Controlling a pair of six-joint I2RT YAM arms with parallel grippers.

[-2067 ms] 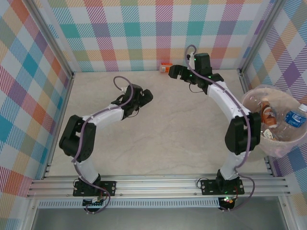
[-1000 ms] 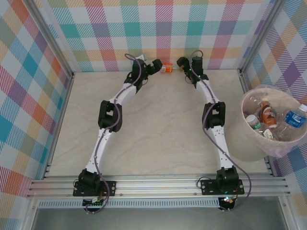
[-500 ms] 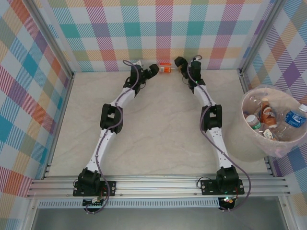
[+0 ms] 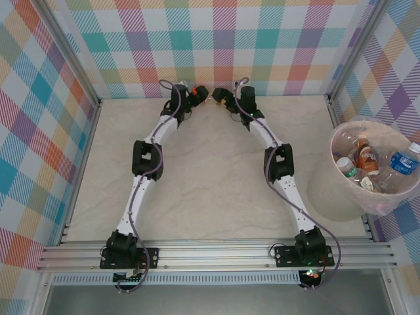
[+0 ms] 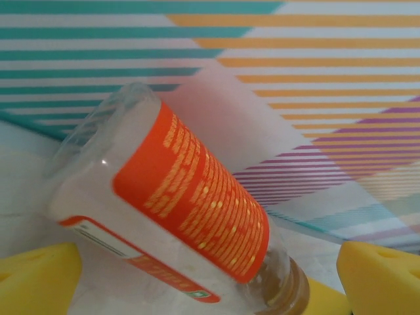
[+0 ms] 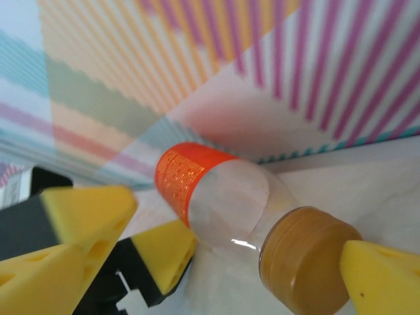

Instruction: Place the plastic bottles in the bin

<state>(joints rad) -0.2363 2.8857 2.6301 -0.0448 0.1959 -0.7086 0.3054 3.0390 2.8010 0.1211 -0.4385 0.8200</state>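
Checking in from the remote desk: both arms are stretched right out to the far edge of the table (image 4: pixel 216 190), and they meet at the foot of the checked back wall (image 4: pixel 223 52). One bottle (image 5: pixel 190 197) lies there on its side, clear plastic with an orange label (image 5: pixel 197 190) and a tan cap (image 6: pixel 305 259).

The left gripper (image 5: pixel 207 279) has its fingers spread wide. The yellow pads (image 5: pixel 36 275) sit low on either side of my wrist view, with the bottle lying slantwise between them and nothing clamped. The right gripper (image 6: pixel 210 282) is spread just as wide. Its right-hand pad is just beside the cap, but I honestly can't tell if it's touching.

In the right wrist view I can also see the other gripper's yellow fingers poking in from the left, close to the label end of the bottle.

Over on the right side of the table, well apart from all this, sits the bin (image 4: pixel 341 134). A few bottles (image 4: pixel 369 156) are lying in it, including one with a blue label (image 4: pixel 401 161).
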